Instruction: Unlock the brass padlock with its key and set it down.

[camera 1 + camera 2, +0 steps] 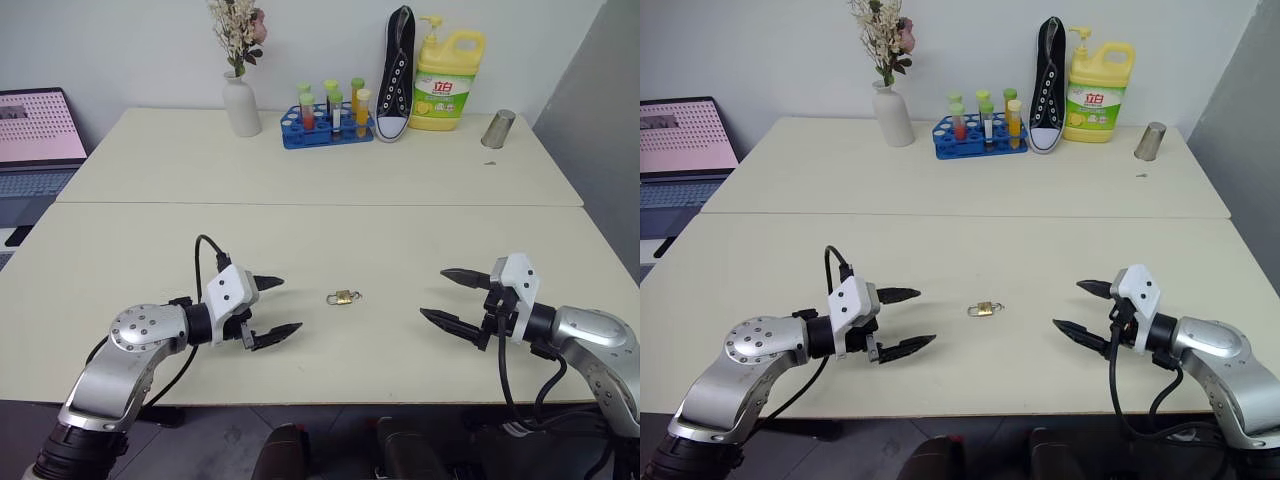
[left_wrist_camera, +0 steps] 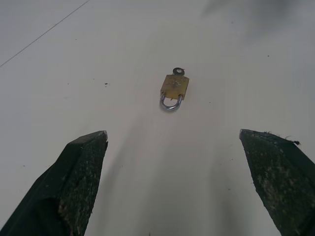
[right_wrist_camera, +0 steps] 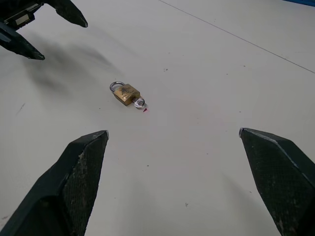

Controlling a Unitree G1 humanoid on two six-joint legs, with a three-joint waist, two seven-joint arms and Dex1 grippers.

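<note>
The brass padlock (image 1: 342, 297) lies flat on the near half of the cream table (image 1: 300, 175), roughly midway between its left and right edges and a little back from the front edge, its silver shackle closed and pointing toward the robot's left. Its key (image 3: 139, 103) sits at the opposite end of the body, the ring-like head sticking out toward the robot's right, apparently already seated in the keyhole, though the blade itself is too small to make out. The left gripper (image 1: 266, 310) hovers just off the table on the shackle side, its two black fingers spread wide and empty; the right gripper (image 1: 453, 297) mirrors it on the key side, jaws likewise wide apart and holding nothing. Both stand near the lock but clear of it. Along the far edge stand a white vase (image 1: 241, 105) of dried flowers, a blue rack of tubes (image 1: 325, 120), a black sneaker (image 1: 396, 75) propped upright, a yellow detergent bottle (image 1: 448, 78) and a metal cup (image 1: 497, 129); a laptop (image 1: 38, 140) sits off the left edge. The job looks to be at its opening reach. Doing it well probably means the left fingers pinching the brass body across its flat faces to steady it, low and square, while the right closes on the key head alone, since a careless nudge could send so light a lock skidding across the smooth top
</note>
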